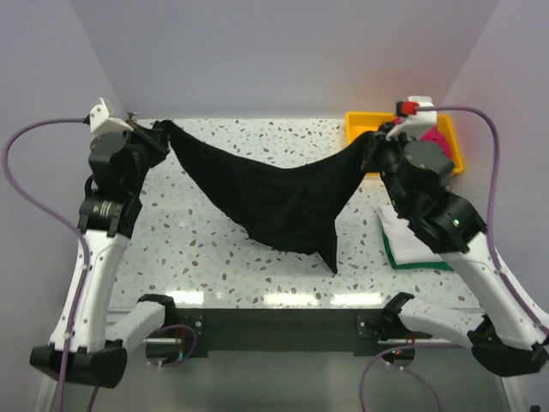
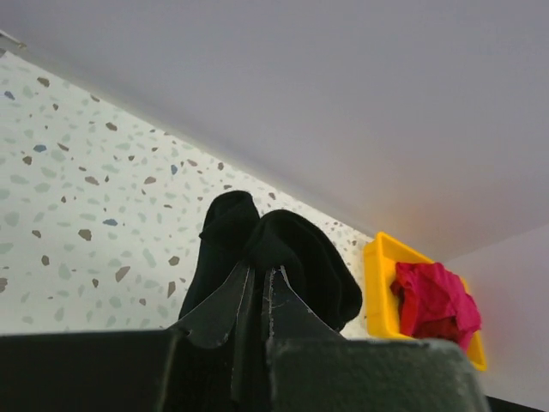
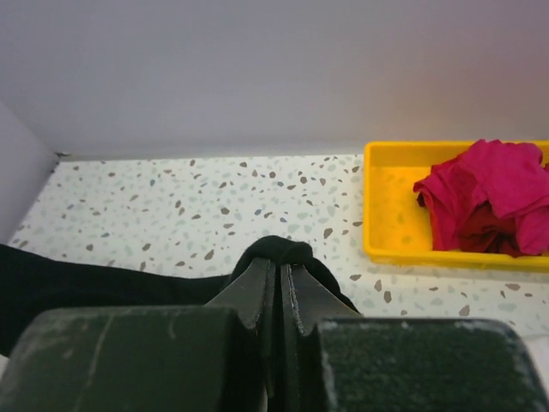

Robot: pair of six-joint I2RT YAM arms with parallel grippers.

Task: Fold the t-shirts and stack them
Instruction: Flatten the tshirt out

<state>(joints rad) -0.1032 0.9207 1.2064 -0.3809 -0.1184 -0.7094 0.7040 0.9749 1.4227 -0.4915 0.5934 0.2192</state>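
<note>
Shirt in hand: black t-shirt (image 1: 274,193), hung between the two arms with one corner in each pincer. Its middle sags to a point low over the table (image 1: 214,249), and I cannot tell whether that point touches.
Left pincer (image 1: 159,130): fingers together, clamped on a bunched black corner, high over the table's far left.
Right pincer (image 1: 375,140): fingers together, clamped on the other corner at the far right, just beside the yellow tray (image 1: 360,120).
Long axis: the held edge runs left to right, pincer to pincer, across the far half of the table. The bulk of the cloth hangs below that line and nearward, toward the arm bases.
Nearer arm: neither for the edge, since each holds an end. The hanging tip lies a little right of centre, so it is closer to the right arm.
Coming move: probably laying the shirt flat. That would need both pincers to come down together with the edge kept taut — and the bare middle of the table is where there is room.
Tray contents: a crumpled, unfolded magenta t-shirt (image 1: 442,142); a dark red cloth also shows under it.
Stack: white t-shirt (image 1: 401,232), folded, on top of a green t-shirt (image 1: 420,263). It sits on the table's right side, outside the tray, partly under the right arm.
Risk: the right end is crowded — tray and stack both lie close to where that corner would land.
</note>
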